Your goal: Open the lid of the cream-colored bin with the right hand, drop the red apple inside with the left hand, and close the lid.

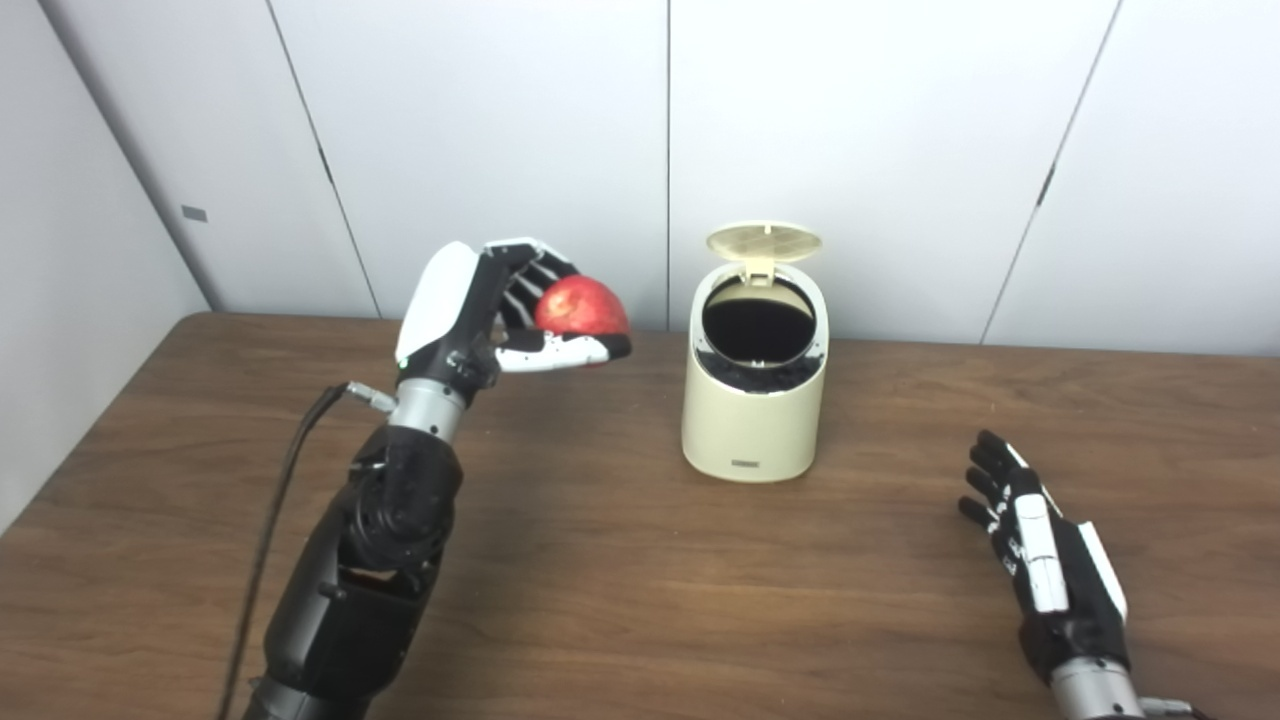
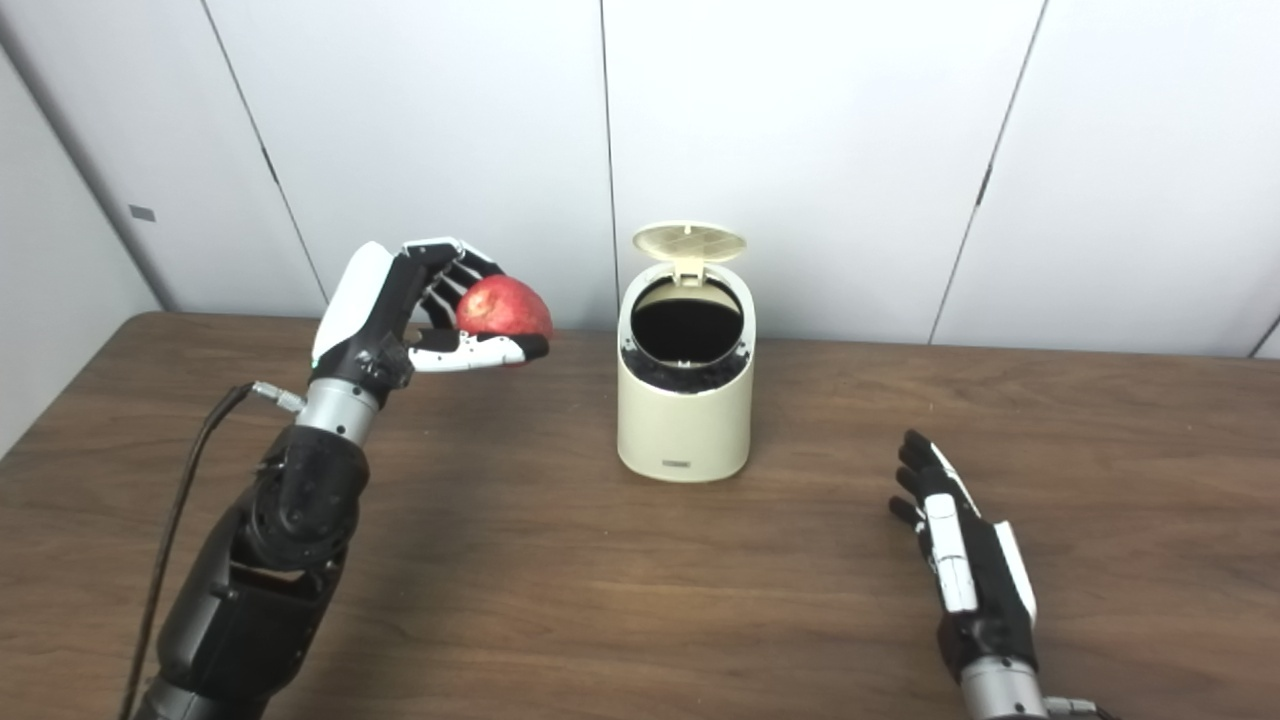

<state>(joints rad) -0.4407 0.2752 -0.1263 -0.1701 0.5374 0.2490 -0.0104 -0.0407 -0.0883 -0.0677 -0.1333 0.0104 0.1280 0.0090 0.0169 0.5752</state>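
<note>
The cream-colored bin (image 1: 752, 420) stands upright near the back middle of the wooden table (image 1: 620, 560). Its round lid (image 1: 764, 243) is tipped up and back, and the dark opening shows. My left hand (image 1: 480, 310) is shut on the red apple (image 1: 581, 306) and holds it in the air, left of the bin and about level with its rim. My right hand (image 1: 1040, 550) is open and empty, low over the table to the front right of the bin.
White wall panels (image 1: 500, 130) stand close behind the table's back edge. A black cable (image 1: 275, 520) hangs from my left wrist down along the arm.
</note>
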